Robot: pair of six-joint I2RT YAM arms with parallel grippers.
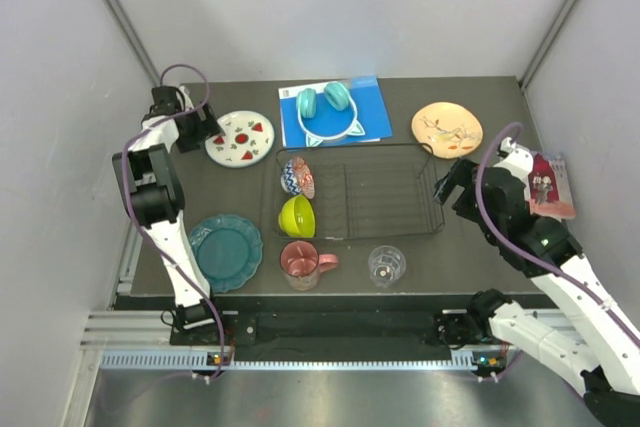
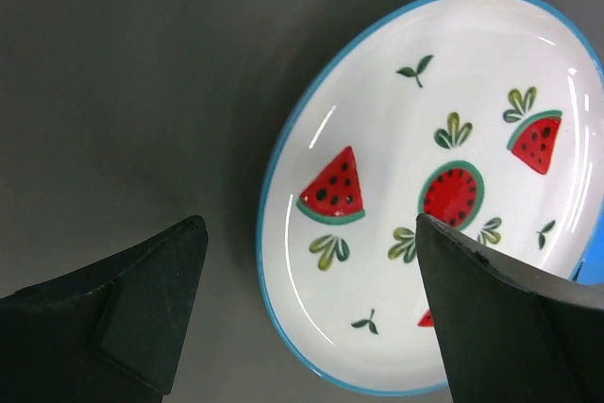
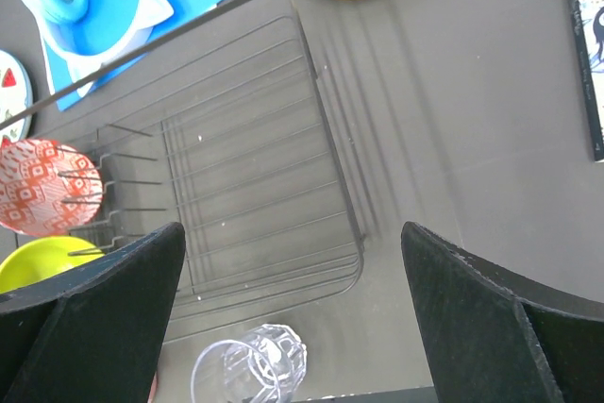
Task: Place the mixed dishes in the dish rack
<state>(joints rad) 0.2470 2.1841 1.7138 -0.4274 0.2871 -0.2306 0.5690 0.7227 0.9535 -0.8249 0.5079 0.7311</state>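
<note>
Three plates (image 1: 240, 138) (image 1: 447, 129) (image 1: 226, 251), two bowls (image 1: 297, 215) (image 1: 297, 178), one mug (image 1: 300, 262), one glass (image 1: 386, 264), one rack (image 1: 390, 197), one pair of headphones (image 1: 325, 107), two books (image 1: 370, 107).

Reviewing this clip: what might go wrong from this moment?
1. The watermelon plate lies flat; the open left gripper straddling its rim may slip or shove it toward the blue book.
2. The small patterned bowl and lime-green bowl sit at the left end of the dish rack, so the plate may knock them.
</note>
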